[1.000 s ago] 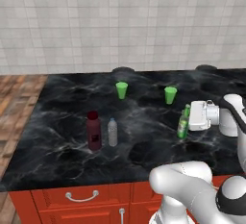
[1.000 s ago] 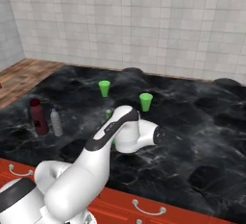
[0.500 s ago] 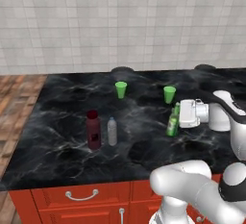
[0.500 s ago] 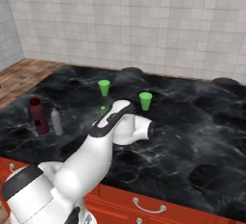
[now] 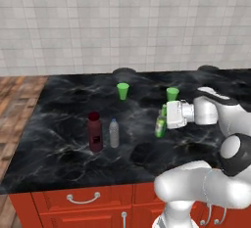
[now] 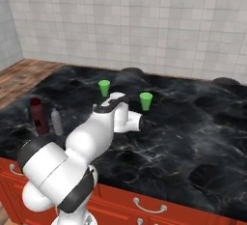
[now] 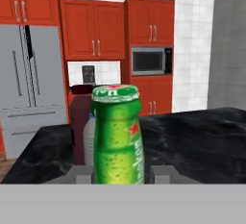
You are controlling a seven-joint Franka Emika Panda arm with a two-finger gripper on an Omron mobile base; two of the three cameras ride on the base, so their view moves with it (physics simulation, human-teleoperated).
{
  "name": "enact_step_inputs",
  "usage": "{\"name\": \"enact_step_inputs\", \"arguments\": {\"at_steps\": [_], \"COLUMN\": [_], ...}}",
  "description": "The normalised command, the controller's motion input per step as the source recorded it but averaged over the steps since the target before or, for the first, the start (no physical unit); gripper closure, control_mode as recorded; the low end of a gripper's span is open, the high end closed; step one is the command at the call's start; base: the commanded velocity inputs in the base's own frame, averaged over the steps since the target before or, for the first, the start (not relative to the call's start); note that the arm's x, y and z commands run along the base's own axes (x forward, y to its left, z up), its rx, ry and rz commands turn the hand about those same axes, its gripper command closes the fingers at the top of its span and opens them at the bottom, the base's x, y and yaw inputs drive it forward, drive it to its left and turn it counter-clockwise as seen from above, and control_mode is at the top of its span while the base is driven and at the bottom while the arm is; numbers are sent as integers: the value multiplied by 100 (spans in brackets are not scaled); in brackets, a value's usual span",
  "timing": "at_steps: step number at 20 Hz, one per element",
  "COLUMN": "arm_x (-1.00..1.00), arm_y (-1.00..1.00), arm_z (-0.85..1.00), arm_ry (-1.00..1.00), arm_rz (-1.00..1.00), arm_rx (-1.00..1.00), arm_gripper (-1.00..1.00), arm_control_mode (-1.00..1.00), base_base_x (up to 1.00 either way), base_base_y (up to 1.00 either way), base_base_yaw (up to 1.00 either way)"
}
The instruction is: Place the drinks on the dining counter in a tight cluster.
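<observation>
- The stout dark-red bottle (image 5: 95,132) and small clear bottle (image 5: 114,133) are standing side by side on the black marble-veined dining counter (image 5: 59,104).
- The slim green glass bottle (image 5: 161,122) is held in the gripper well to their right, with two small bright-green cups (image 5: 123,91) standing behind.

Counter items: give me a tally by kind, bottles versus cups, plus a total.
Bottles: 3 (red, clear, green held in the fingers)
Cups: 2 (left, right)
Total: 5

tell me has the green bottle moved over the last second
Yes. In the left base view, the green bottle, held in the gripper, has travelled left across the dining counter, passing the right-hand green cup toward the dark-red bottle.
</observation>
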Motion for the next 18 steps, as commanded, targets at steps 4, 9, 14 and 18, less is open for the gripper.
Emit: {"name": "enact_step_inputs", "arguments": {"at_steps": [4, 9, 14, 18], "arm_x": [22, 21, 26, 22], "arm_y": [60, 47, 47, 45], "arm_z": [-20, -17, -18, -9], "arm_ry": [-3, -9, -1, 10], "arm_rz": [4, 2, 0, 1], "arm_rx": [0, 0, 0, 0], "arm_gripper": [100, 100, 100, 100], "arm_control_mode": [-100, -100, -100, -100], "base_base_x": [0, 0, 0, 0], "base_base_y": [0, 0, 0, 0], "base_base_yaw": [0, 0, 0, 0]}}
